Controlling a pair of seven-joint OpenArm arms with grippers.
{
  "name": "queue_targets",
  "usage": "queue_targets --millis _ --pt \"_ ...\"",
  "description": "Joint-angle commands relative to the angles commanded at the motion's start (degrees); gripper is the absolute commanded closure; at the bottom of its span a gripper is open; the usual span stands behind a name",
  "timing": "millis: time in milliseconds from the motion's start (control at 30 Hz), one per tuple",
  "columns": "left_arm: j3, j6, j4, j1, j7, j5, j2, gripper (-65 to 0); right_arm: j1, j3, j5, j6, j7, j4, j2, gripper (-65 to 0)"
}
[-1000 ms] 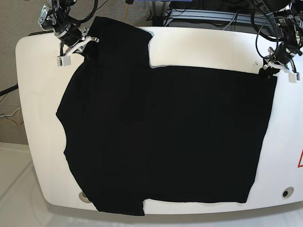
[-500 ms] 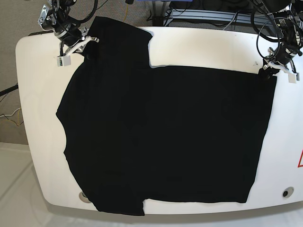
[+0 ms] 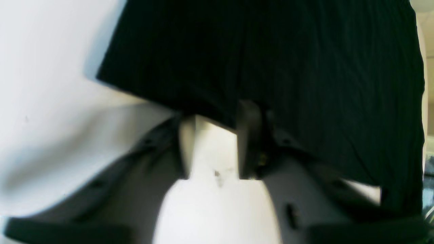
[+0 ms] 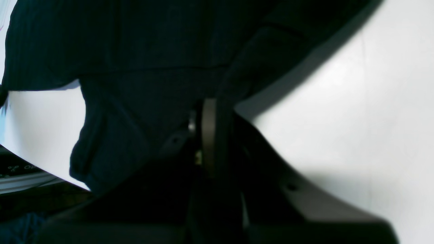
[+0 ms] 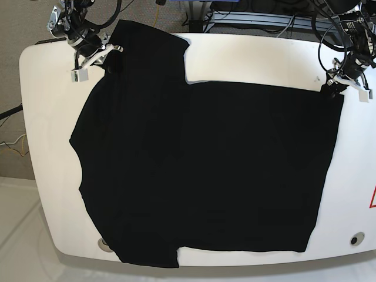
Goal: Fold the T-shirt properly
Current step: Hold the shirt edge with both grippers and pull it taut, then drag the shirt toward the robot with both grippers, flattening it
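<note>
The T-shirt [image 5: 205, 170] lay spread flat on the white table [image 5: 41, 106], covering most of its width, with one short sleeve [image 5: 154, 50] reaching toward the far edge and the other [image 5: 147, 255] hanging at the near edge. The left gripper [image 5: 331, 87] sat at the far hem corner on the base view's right side; in the left wrist view its two fingers [image 3: 249, 135] stood a narrow gap apart with the cloth's edge [image 3: 210, 112] lying over their tips, and whether they pinched it could not be told. The right gripper [image 5: 107, 57] was at the far shoulder on the base view's left; in the right wrist view its fingers [image 4: 208, 135] were pressed together with black fabric [image 4: 115, 135] bunched around them, gripping the shirt. Beyond the table's far edge, cables [image 5: 329, 29] and equipment were seen. Near the front edge, a small round fitting [image 5: 356, 239] sat in the tabletop, and a red marking [image 5: 372, 200] showed at the frame's right border.
</note>
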Motion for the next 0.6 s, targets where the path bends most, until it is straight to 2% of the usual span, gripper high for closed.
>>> queue_targets --millis 600 --pt "-0.2 -0.8 3.7 3.5 0.5 0.1 -0.1 0.0 -1.1 0.0 -0.6 -0.17 -0.8 0.6 0.0 0.0"
